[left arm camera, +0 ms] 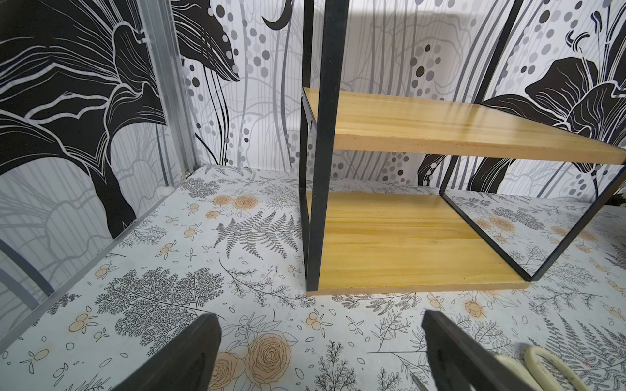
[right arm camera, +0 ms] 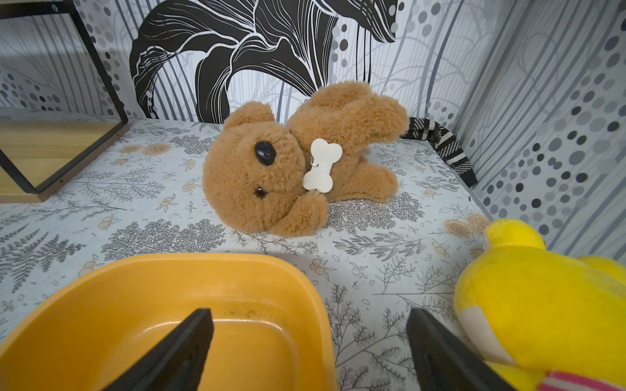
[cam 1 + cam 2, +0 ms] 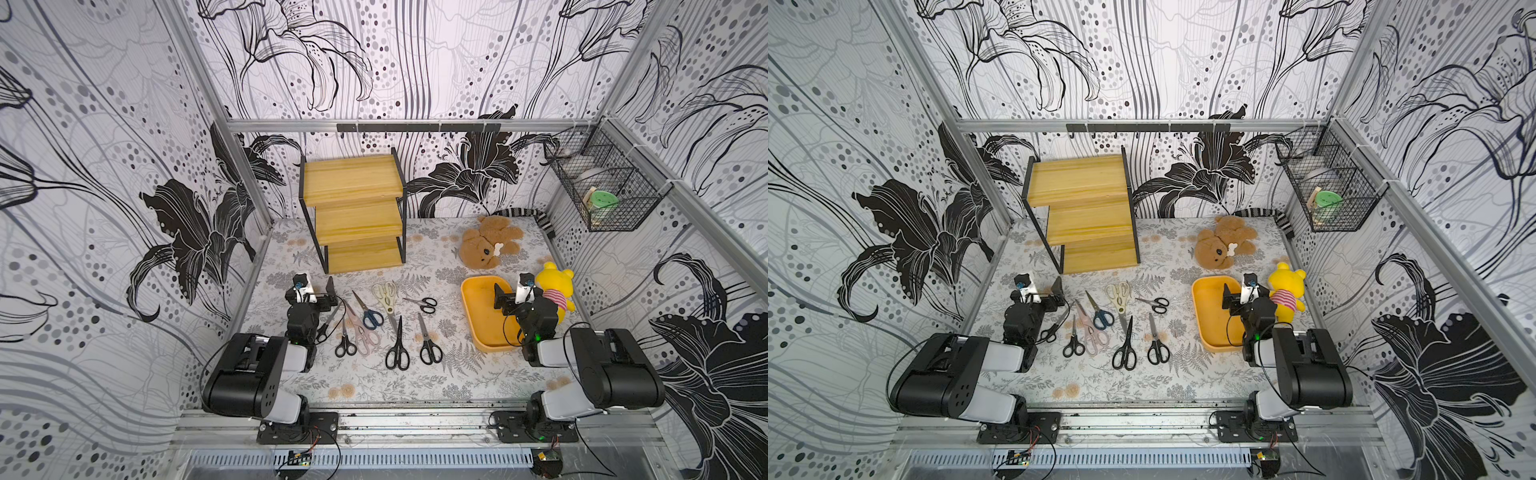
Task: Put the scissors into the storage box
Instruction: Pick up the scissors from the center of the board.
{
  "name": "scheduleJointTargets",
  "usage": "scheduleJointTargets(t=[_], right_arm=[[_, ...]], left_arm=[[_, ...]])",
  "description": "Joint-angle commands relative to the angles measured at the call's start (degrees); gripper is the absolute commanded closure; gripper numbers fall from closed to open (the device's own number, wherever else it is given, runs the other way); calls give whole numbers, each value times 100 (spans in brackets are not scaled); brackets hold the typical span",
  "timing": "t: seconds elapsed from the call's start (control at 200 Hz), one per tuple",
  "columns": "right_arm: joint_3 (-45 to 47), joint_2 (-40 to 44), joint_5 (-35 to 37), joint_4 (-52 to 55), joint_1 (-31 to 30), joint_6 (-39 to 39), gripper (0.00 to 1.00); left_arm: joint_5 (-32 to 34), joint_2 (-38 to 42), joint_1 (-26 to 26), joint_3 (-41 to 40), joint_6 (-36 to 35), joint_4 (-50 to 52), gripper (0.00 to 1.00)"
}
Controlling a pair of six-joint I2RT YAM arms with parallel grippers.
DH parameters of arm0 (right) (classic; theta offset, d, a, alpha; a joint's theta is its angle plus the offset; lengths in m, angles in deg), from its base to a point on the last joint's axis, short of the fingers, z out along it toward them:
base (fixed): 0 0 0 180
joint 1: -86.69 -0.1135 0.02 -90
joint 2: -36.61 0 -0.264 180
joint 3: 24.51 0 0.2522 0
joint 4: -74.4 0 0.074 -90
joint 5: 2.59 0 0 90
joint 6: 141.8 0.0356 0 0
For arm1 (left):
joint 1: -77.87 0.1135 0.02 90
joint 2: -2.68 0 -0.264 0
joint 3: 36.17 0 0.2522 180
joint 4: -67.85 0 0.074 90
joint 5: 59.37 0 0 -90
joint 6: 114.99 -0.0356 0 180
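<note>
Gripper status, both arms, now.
Left gripper: open, holding nothing.
Right gripper: open, holding nothing, over the edge of the storage box.

The right gripper (image 2: pixel 310 316) is mostly black, and under it the box (image 2: pixel 135 298) glows yellow-orange. Just beside it there's a plush (image 2: pixel 542 304), bright yellow with a pink-and-white striped shirt. Ahead sits a bear (image 2: pixel 250 189), caramel brown with a black nose and a white bone tag. Past that is a cloth (image 2: pixel 440 142) in black-and-white stripes.

Over by the left gripper (image 1: pixel 320 316), black too, the scissors (image 3: pixel 400 340) are mostly black-handled, with a blue pair (image 3: pixel 371 314), a pink pair (image 3: pixel 362 330) and a cream pair (image 3: pixel 387 302). Ahead of it the shelf (image 1: pixel 406 122) is honey wood in a black frame. The table (image 3: pixel 374 382) is white with grey ferns and peach roses. The walls (image 3: pixel 415 62) are white with black lilies and grey dots.
</note>
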Motion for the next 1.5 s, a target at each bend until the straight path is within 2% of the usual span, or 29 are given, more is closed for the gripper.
scheduleJointTargets(t=[0.0,0.145,0.2,0.31,0.36,0.491,0.556,0.641,0.721,0.861,1.006,1.186,1.342,1.497], right_arm=[[-86,0,54,77,35,139,5],[-80,18,19,62,52,121,5],[-196,141,-51,374,46,69,4],[-854,666,94,2100,19,18,1],[-1169,852,233,2852,-4,1,6],[-1491,1298,619,3783,-293,115,8],[-1808,1441,732,4509,-493,283,9],[-2343,1444,655,5545,-763,541,13],[-2782,1361,736,6346,-1202,611,15],[-3454,1135,979,7405,-2142,713,20],[-4019,789,1217,8102,-3085,1003,27],[-4928,-239,1068,8627,-3823,1176,37],[-5715,-1336,708,9074,-3960,1102,48],[-6051,-1861,991,9236,-3973,1100,56]], left_arm=[[38,-18,36,114,62,-160,2],[292,19,8,84,96,-201,2],[318,78,10,110,87,-117,2],[684,403,-18,256,170,431,2],[912,562,-97,356,172,733,2],[1764,1018,-399,790,176,1804,2],[1995,1266,-444,1145,610,2653,2],[1864,1526,-457,1632,1114,3686,2],[1771,1653,-502,1876,1651,4232,2],[1871,1901,-690,1864,3014,5048,2],[1863,2120,-1152,1799,3990,5992,2],[1122,2111,-1393,1913,4438,6631,2],[573,1939,-1446,2128,4536,6807,2],[512,1929,-1481,2150,4613,6707,2]])
